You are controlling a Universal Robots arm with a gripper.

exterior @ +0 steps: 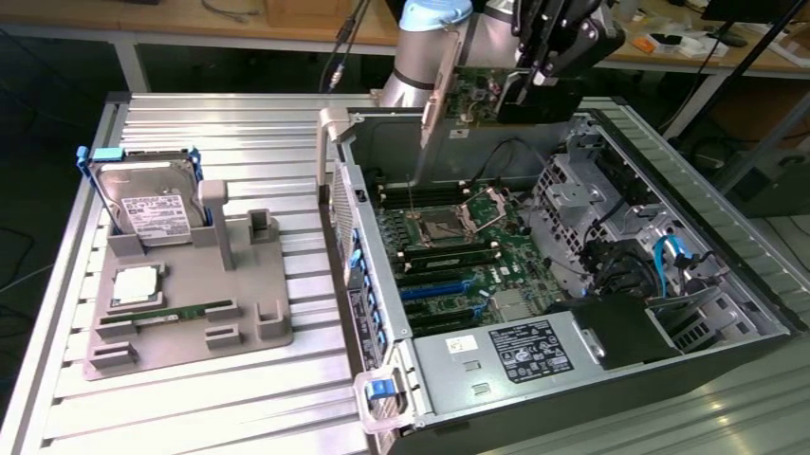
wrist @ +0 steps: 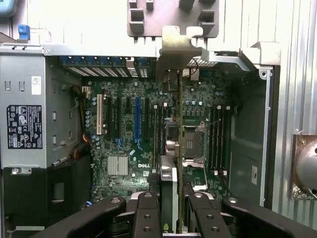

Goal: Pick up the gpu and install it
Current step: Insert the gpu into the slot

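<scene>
Tool (wrist: 171, 202) grips the gpu (wrist: 169, 178) edge-on above the open case (wrist: 247, 148); any tilt on descent risks missing the slot and striking the motherboard (wrist: 119, 144).

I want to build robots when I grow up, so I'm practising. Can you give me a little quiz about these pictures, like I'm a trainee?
1. True or false: the end effector is holding the gpu over the open computer case.
2. Where is the hard drive?
A) inside the computer case
B) standing in the grey fixture beside the computer case
C) in the end effector
3. What colour is the frame round the hard drive?

Key: 1 true; 2 B; 3 blue.
</scene>
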